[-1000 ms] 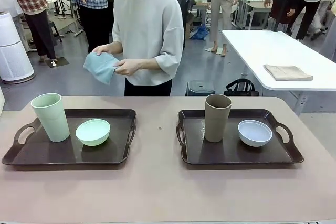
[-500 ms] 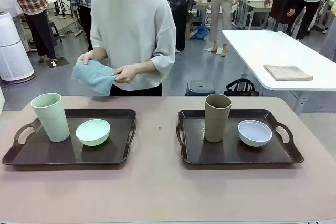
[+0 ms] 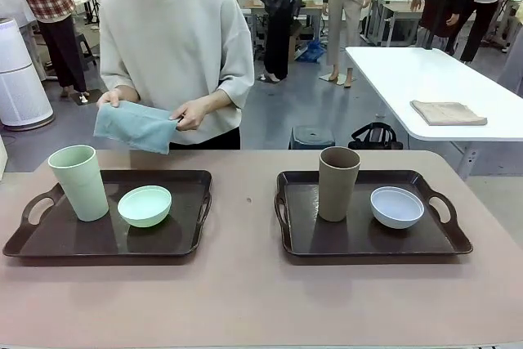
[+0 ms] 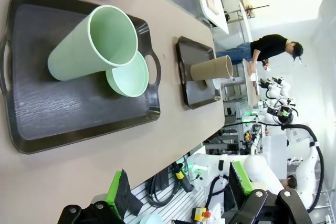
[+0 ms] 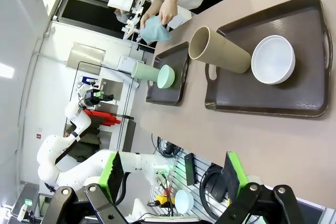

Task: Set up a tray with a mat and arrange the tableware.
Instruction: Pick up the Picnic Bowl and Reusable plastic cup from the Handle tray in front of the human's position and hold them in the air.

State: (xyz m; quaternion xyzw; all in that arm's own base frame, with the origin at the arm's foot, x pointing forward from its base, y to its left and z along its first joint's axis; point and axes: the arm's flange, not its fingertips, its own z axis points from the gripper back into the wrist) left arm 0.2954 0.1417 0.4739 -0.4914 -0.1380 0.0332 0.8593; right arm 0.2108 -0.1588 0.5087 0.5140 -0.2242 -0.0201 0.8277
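Note:
Two dark brown trays lie on the table. The left tray (image 3: pixel 82 240) carries a tall mint-green tumbler (image 3: pixel 78 183) and a small green bowl (image 3: pixel 145 205). The right tray (image 3: pixel 351 240) carries a tall brown tumbler (image 3: pixel 337 183) and a pale blue-white bowl (image 3: pixel 397 207). A person at the far side holds a folded teal mat (image 3: pixel 135 126) in both hands, above the far edge behind the left tray. My left gripper (image 4: pixel 178 190) hangs open above the near table edge, facing the left tray (image 4: pixel 63 114). My right gripper (image 5: pixel 172 177) is open too, facing the right tray (image 5: pixel 273 98).
A white table (image 3: pixel 425 79) at the back right holds a folded beige cloth (image 3: pixel 448 112). A black stool (image 3: pixel 312 136) and a bag (image 3: pixel 376 135) stand behind my table. A white cylinder (image 3: pixel 20 75) stands at the far left. Bare tabletop (image 3: pixel 245 284) runs between and before the trays.
The person has stepped to the left along the far side, carrying the teal mat lower and closer to the left tray. Trays and tableware have not moved.

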